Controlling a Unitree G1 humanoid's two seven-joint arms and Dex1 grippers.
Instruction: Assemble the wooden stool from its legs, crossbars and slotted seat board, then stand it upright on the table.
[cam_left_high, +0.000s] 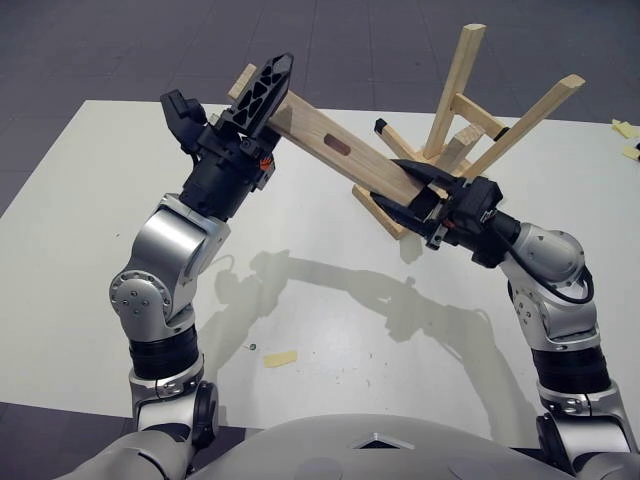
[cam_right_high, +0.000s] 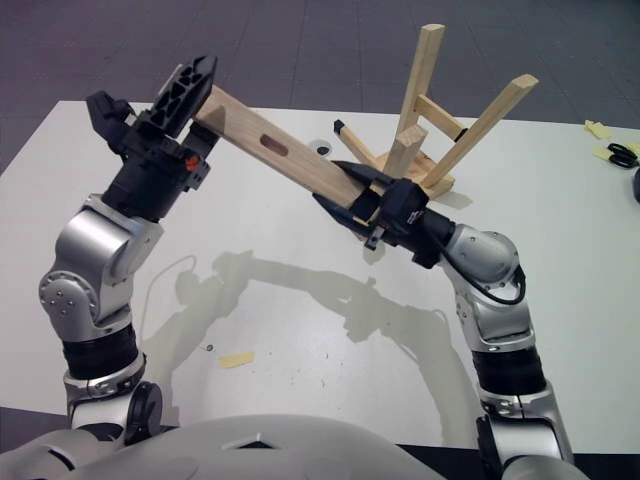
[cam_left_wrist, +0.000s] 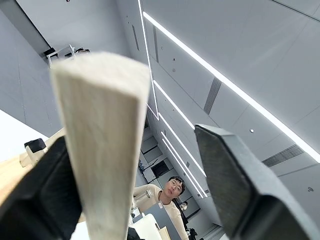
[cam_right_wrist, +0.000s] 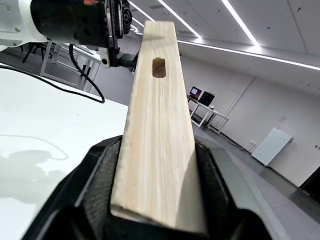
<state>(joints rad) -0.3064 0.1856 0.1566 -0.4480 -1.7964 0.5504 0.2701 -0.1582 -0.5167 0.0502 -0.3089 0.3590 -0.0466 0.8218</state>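
Head views: the board (cam_left_high: 330, 145) slants above the table (cam_left_high: 320, 340), its upper end at the left gripper (cam_left_high: 262, 90), its lower end in the right gripper (cam_left_high: 420, 190), just beside the legs (cam_left_high: 460, 95).
Left wrist: gripper spread, board against one finger (cam_left_wrist: 37, 200).
Right wrist: gripper pinching the board.

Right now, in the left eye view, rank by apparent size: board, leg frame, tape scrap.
1. leg frame, by its spread; it stands farther back, so its lead over the board is unsure.
2. board.
3. tape scrap, clearly smallest.
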